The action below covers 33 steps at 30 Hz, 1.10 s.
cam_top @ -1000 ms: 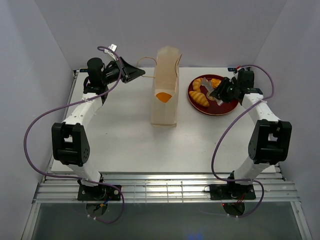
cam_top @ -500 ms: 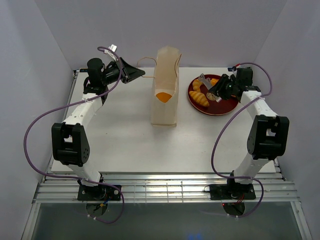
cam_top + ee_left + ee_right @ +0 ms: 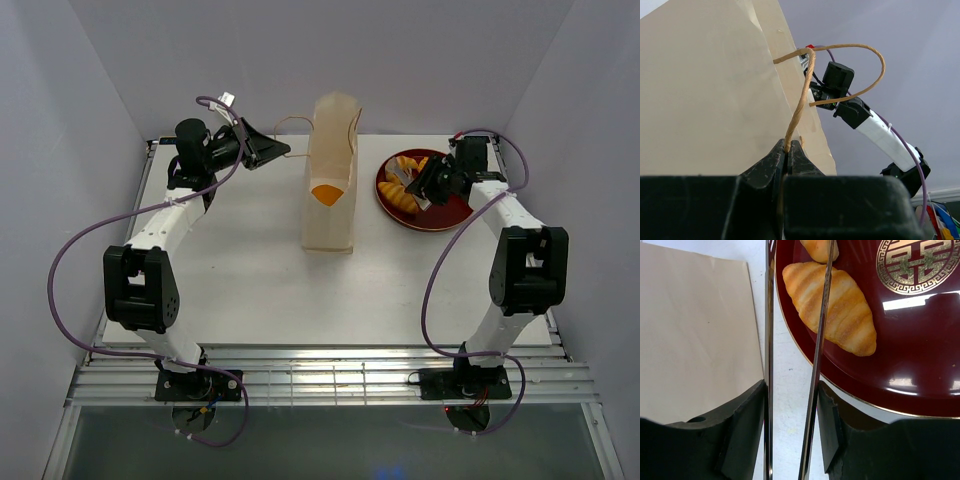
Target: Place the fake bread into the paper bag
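At 3 o'clock from the paper bag (image 3: 330,215) in the top view, we find the fake bread (image 3: 400,195) lying on a dark red plate (image 3: 447,215), crowded toward the plate's 9 to 11 o'clock side. The right gripper (image 3: 420,186) hovers over those pieces. In its wrist view the right gripper (image 3: 795,290) holds thin metal tongs, their arms a little apart with nothing clamped between them. One arm of the tongs crosses above a croissant (image 3: 840,310) (we cannot tell whether it touches), and the other lies along the plate's rim next to the bag's flat side. The bag stands upright on the table (image 3: 250,270). At its 10 o'clock the left gripper (image 3: 788,150) is pinched tight on the brown cord handle (image 3: 801,97), and the cord loops up to the bag's top edge.
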### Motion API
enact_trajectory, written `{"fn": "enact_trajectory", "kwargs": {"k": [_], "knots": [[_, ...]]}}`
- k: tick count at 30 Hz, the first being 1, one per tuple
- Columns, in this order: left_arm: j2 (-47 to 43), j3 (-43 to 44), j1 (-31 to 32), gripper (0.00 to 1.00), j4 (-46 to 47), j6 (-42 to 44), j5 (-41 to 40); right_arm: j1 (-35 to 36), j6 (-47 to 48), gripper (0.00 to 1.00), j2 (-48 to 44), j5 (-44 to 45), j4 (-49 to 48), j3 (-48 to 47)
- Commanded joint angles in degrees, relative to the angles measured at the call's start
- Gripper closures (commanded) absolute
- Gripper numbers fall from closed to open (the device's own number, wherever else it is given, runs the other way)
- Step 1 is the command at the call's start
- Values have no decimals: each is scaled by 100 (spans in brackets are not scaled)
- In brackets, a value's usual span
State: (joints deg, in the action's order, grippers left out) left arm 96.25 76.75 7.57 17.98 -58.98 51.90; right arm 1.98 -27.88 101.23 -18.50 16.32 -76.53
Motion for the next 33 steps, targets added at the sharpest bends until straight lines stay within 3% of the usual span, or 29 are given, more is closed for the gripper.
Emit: {"fn": "enact_trajectory", "kwargs": {"k": [1, 15, 33], "knots": [[-343, -72, -28, 100, -40, 89, 22, 75, 107, 51, 2, 207, -32, -257], [-343, -72, -28, 100, -40, 97, -4, 119, 142, 51, -77, 690, 152, -363], [-308, -108, -28, 100, -40, 124, 4, 189, 63, 51, 222, 277, -14, -459]]}}
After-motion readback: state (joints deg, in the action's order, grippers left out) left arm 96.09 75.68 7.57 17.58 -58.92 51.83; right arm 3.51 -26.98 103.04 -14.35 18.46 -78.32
